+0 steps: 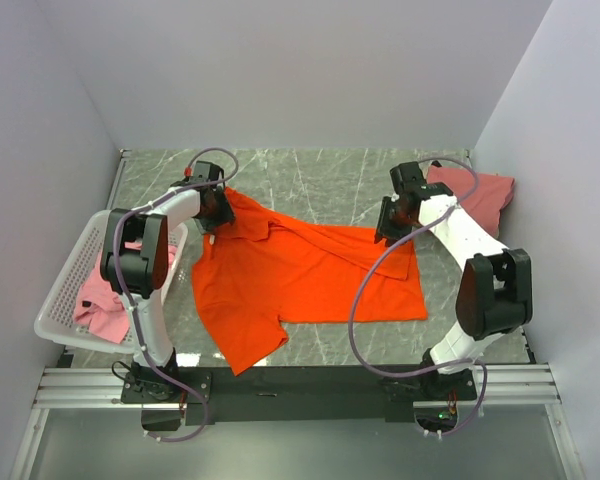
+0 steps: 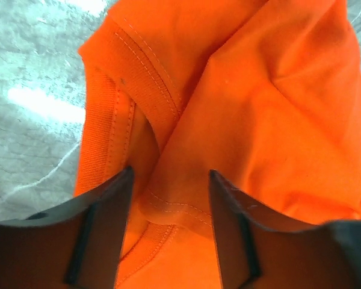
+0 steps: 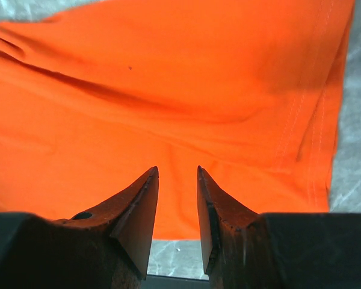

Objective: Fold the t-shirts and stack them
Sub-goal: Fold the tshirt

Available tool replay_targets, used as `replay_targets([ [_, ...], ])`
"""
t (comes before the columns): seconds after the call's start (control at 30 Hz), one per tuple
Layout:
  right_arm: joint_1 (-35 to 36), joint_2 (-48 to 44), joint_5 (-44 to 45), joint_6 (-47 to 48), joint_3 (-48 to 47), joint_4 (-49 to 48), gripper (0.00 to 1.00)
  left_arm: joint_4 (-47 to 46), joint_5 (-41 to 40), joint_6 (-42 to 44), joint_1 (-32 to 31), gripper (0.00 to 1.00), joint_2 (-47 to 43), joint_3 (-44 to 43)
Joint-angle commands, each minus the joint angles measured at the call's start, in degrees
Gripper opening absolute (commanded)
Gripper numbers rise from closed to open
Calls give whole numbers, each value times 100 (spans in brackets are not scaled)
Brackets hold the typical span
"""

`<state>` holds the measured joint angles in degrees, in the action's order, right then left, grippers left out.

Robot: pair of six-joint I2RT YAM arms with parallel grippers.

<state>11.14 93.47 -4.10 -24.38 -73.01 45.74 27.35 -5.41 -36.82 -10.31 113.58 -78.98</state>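
The bright orange t-shirt [image 1: 300,275] lies partly spread on the table's middle, its far left part bunched. My left gripper [image 1: 212,207] is at that bunched far-left corner. In the left wrist view the left gripper [image 2: 171,174] is open, its jaws standing either side of the orange collar seam [image 2: 168,205]. My right gripper [image 1: 392,226] is at the shirt's far right edge. In the right wrist view the right gripper [image 3: 177,171] is narrowly open just above the orange cloth [image 3: 168,90], with nothing between the jaws. A salmon-pink t-shirt [image 1: 485,195] lies at the back right. A lighter pink t-shirt [image 1: 102,305] lies in the basket.
The white perforated basket [image 1: 65,275] stands at the table's left edge, beside the left arm. Grey walls close in the left, back and right. The marbled grey table [image 1: 320,175] shows bare behind the orange shirt and along the front right [image 1: 460,340].
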Motion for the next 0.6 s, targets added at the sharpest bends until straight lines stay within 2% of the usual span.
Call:
replay_targets([
  [0.0, 38, -373, 85, -67, 191, -47, 40, -19, -154, 104, 2, 57, 68, -74],
  [0.13, 38, -487, 164, -67, 331, -65, 40, -90, -74, 148, 11, 49, 33, 49],
  [0.17, 38, -514, 172, -67, 384, -73, 40, -81, -74, 157, 11, 43, 50, 49],
  [0.33, 29, -549, 208, -58, 454, -82, 40, -55, -57, 113, 11, 31, -125, 67],
  [0.37, 38, -541, 208, -67, 463, -91, 40, -46, -57, 113, 11, 24, -134, 58],
  [0.47, 38, -540, 208, -67, 455, -82, 40, 59, -74, 113, 11, 16, -161, 6],
  [0.57, 46, -523, 208, -58, 455, -100, 40, 121, -100, 96, 11, 15, -240, -30],
])
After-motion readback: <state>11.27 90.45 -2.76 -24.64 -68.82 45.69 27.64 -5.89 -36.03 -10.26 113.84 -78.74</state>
